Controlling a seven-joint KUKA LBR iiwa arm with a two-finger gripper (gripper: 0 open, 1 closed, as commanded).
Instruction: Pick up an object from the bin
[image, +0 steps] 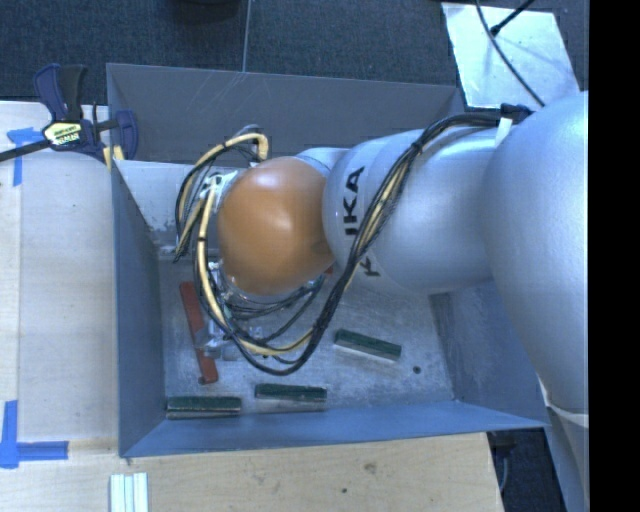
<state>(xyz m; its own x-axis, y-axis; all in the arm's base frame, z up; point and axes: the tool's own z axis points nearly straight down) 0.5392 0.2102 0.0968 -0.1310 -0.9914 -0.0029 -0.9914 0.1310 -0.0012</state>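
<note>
My gripper (214, 343) reaches down at the left side of the bin floor, mostly hidden under the arm's orange cover and cables. A reddish-brown stick (193, 312) lies lengthwise right beside it, its lower end (207, 374) poking out just below the gripper. The gripper is at or touching the stick, and I cannot tell whether it grips it. A dark green flat bar (203, 405) lies along the front wall just below. A second green bar (290, 393) lies to its right.
A third green bar (367, 346) lies tilted on the floor right of the middle, with a small dark speck (417, 370) beyond it. The arm covers the middle and back of the bin. The left wall stands close to the gripper.
</note>
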